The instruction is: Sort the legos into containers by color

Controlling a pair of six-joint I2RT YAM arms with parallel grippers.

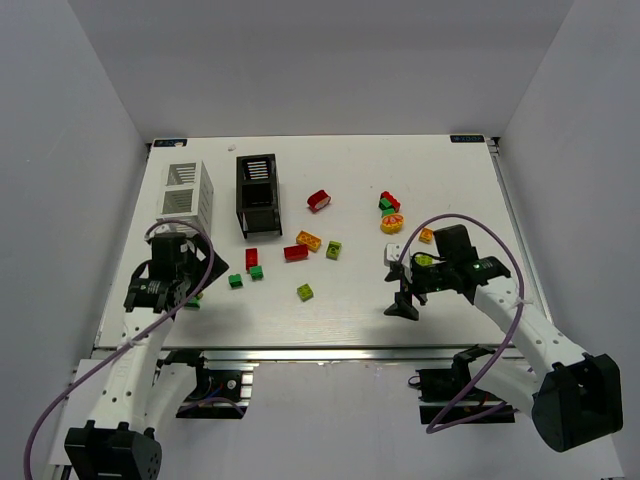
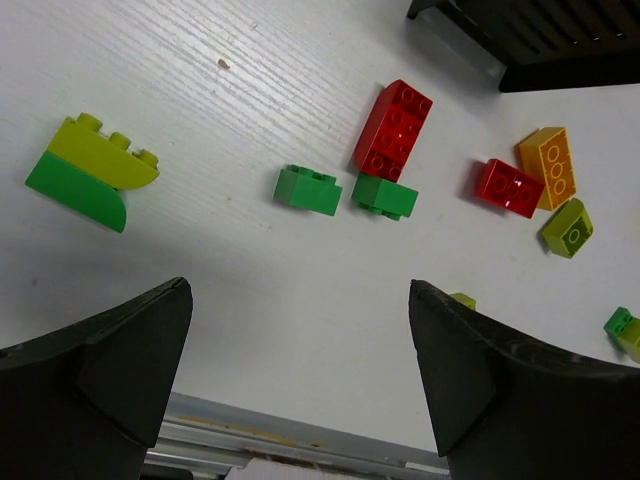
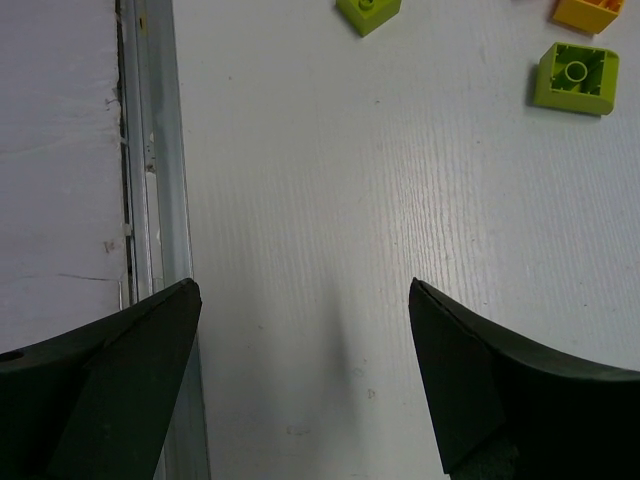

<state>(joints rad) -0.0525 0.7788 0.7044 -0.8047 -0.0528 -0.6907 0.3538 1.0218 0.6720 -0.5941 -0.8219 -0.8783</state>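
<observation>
My left gripper gapes wide with nothing in it, low over the near left of the worktop. Just beyond its fingers lie two small green bricks, with a long red brick just behind the right-hand one. Off to the left sits a stacked piece, yellow-green on green. To the right a short red brick lies against an orange brick, a yellow-green brick just beside them. The black container stands beyond, the white container to its left. My right gripper is spread wide too and holds nothing, near the front rail. An upturned yellow-green brick lies ahead of it. More legos, the round yellow-orange piece among them, lie scattered over the right half.
</observation>
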